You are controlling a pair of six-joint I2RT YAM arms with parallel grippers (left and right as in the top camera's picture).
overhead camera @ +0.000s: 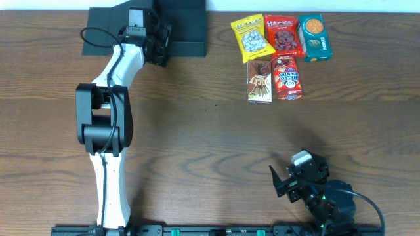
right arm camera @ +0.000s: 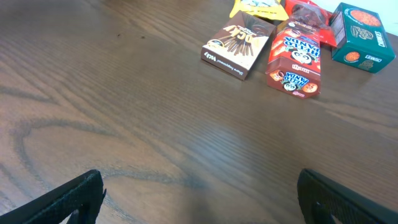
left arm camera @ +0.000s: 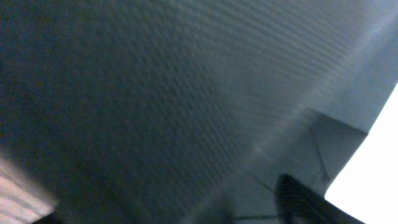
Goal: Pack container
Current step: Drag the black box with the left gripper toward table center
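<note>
Wood-grain bench [overhead camera: 210, 131] held your container [overhead camera: 187, 26] far left, with the left gripper [overhead camera: 157, 42] at it; its jaws were partly open, though you couldn't tell whether they were moving. Five snack packets [overhead camera: 282, 56] lay far right, so packing seemingly hadn't begun. The right gripper [overhead camera: 282, 183] sat near right, jaws wide apart.

Overhead looks straight down; left wrist sits tight against the container [left arm camera: 155, 93]; right wrist, low, shares overhead's snacks [right arm camera: 293, 62].

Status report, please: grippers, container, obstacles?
Left gripper at the container, jaws partly open, any motion unclear. Right gripper open, empty. Five snack packets aside on table; nothing in the way.
</note>
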